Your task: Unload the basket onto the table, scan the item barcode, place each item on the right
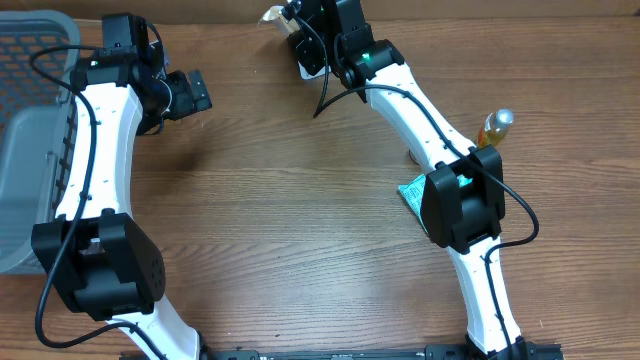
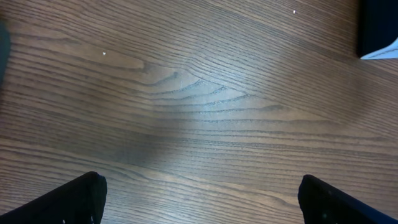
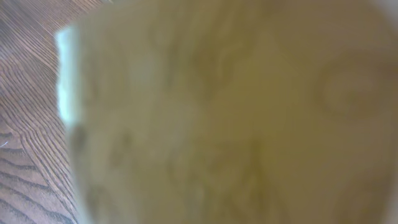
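Right wrist view: item (image 3: 236, 112), 1, pale yellow, blurred, fills nearly the whole frame, close against the lens. Overhead: same item at the far edge of the table (image 1: 300, 200), near centre, pinched in the right gripper (image 1: 293, 28), jaws closed on it. Barcode: cannot tell.
Left gripper (image 1: 188, 93): jaws spread wide over bare wood, far left; 2 fingertips (image 2: 68, 202) show at the bottom corners of its wrist view.
Bottle (image 1: 495, 128), 1, amber, silver cap, right side.
Teal packet (image 1: 408, 193), 1, partly under the right arm.
Grey basket (image 1: 30, 150), 1, left edge.

A robotics lab: wood-grain table (image 1: 300, 220), grey basket (image 1: 25, 150).
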